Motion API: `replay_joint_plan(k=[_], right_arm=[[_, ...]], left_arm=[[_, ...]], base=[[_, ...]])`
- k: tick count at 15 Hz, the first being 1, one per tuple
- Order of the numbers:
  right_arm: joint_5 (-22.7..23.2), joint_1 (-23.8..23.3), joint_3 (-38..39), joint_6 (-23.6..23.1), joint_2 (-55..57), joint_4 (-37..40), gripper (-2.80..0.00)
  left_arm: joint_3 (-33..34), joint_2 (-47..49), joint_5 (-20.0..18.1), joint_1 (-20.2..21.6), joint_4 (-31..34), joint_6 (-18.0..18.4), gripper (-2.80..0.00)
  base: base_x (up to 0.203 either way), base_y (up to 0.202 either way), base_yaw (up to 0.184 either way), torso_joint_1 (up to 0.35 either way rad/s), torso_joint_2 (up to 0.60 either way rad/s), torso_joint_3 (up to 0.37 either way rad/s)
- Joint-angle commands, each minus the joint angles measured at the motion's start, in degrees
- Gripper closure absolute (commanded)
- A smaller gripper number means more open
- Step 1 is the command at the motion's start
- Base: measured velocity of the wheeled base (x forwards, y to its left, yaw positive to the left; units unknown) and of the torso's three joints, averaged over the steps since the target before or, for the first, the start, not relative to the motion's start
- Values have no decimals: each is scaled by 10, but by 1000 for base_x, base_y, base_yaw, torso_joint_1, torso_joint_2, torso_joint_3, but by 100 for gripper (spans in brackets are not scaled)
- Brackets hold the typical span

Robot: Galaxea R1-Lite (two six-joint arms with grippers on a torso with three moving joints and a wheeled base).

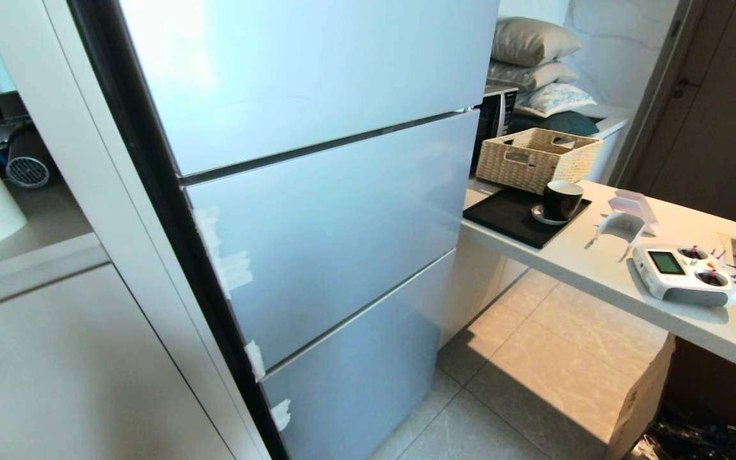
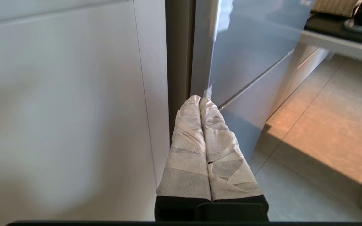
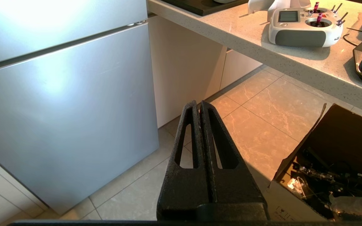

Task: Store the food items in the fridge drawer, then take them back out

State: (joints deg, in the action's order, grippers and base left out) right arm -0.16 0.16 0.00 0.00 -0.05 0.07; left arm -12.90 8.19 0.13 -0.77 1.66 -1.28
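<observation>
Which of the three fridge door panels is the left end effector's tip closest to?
The bottom panel. The left end effector, shut and wrapped in white tape, points at the seam along that panel's top edge, by the fridge's left side.

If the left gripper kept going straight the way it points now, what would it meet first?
Probably the fridge, near its left front edge beside the dark gap; the shut left gripper aims there. Depth is unclear.

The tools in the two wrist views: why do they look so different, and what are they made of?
The left tool has two long tapering fingers wrapped in crinkled white-grey tape over a black base. The right tool is bare: two rough, matte black fingers, each with a long slot cut through it. What material they are cannot be told, and no cables or markings show.
</observation>
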Motion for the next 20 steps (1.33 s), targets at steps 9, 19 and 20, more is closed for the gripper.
replay_joint_plan(k=[9, 19, 20], right_arm=[[0, 0, 0, 0, 1, 0, 0], [0, 1, 0, -1, 1, 0, 0], [0, 0, 0, 0, 1, 0, 0]], left_arm=[[-29, 415, -29, -32, -226, -56, 0], [-67, 768, 70, -79, -595, -96, 0], [-77, 796, 87, -80, -625, -101, 0]], base=[[0, 0, 0, 0, 0, 0], [0, 0, 0, 0, 0, 0], [0, 0, 0, 0, 0, 0]])
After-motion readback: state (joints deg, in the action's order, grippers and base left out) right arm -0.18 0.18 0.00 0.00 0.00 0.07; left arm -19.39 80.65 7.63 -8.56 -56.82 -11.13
